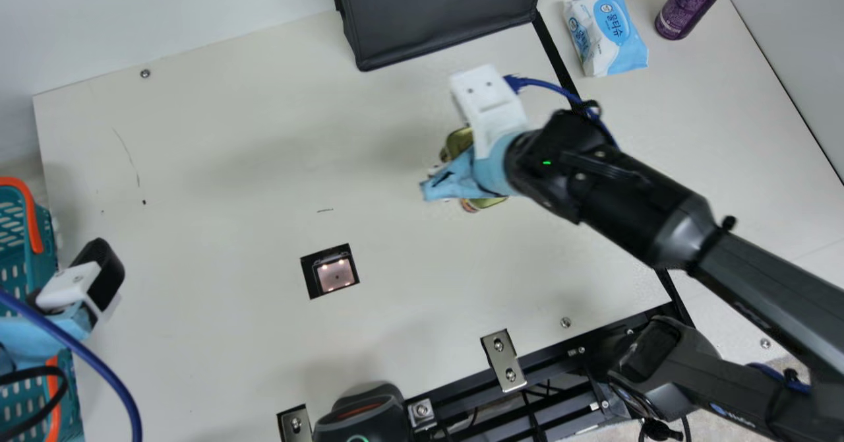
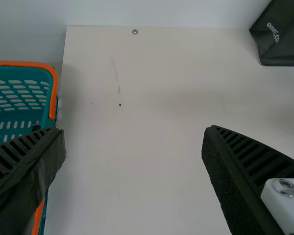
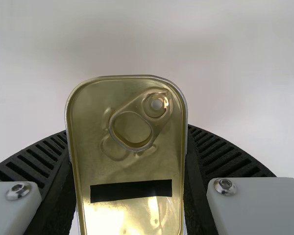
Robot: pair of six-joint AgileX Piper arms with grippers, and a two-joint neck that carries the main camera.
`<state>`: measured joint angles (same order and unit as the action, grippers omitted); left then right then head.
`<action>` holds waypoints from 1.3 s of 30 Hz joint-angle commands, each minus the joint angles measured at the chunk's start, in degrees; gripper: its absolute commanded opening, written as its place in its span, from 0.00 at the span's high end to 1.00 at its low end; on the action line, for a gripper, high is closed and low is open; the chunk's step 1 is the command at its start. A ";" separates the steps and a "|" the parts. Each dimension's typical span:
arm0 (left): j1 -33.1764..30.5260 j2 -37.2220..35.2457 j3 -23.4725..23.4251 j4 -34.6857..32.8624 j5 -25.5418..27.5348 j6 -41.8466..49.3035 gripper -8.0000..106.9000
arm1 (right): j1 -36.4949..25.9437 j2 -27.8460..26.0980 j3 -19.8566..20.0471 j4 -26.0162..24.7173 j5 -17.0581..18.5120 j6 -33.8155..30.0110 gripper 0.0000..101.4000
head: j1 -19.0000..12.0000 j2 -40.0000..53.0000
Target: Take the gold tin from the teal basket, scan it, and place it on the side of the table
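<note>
A smooth gold tin (image 3: 125, 169), round-cornered, with a ring pull and a black strip on its lid, was gripped between the ribbed black fingers of the right claw (image 1: 461, 175) over the cream table (image 1: 231, 165), the claw's pale-blue housing partly hiding it in the main view. Nearer the table's middle lay a square scanner window (image 1: 335, 274), with a boxy dark bag (image 1: 442, 20) near the far edge and soft wipes (image 1: 606, 33) at right. The left claw (image 1: 76, 290), fingers spread, hung by the perforated teal basket (image 2: 53, 95).
</note>
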<state>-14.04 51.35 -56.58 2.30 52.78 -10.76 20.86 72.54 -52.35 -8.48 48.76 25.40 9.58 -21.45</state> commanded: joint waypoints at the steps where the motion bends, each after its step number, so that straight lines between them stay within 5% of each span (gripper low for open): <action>1: 0.00 0.00 0.00 0.00 0.00 0.00 0.15 | -5.97 -2.74 2.37 1.80 -0.34 -4.72 1.00 | -1.66 -0.13; 10: 0.00 0.00 0.00 0.00 0.00 0.00 0.15 | -23.20 -9.36 6.73 10.32 0.64 -20.52 1.00 | -1.66 -0.13; 18: 0.00 0.00 0.00 0.00 0.00 0.00 0.15 | -39.61 -10.47 6.66 18.05 3.02 -36.69 1.00 | -1.66 -0.13; 30: 0.00 0.00 0.00 0.00 0.00 0.00 0.15 | -62.97 -3.26 0.72 26.99 6.90 -61.72 1.00 | -1.66 -0.13; 39: 0.00 0.00 0.00 0.00 0.00 0.00 0.15 | -73.50 4.46 -4.91 28.58 7.84 -75.56 1.00 | -1.66 -0.13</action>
<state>-14.04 51.35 -56.58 2.30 52.78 -10.76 -50.56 75.76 -56.50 20.10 56.52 -45.82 9.58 -21.45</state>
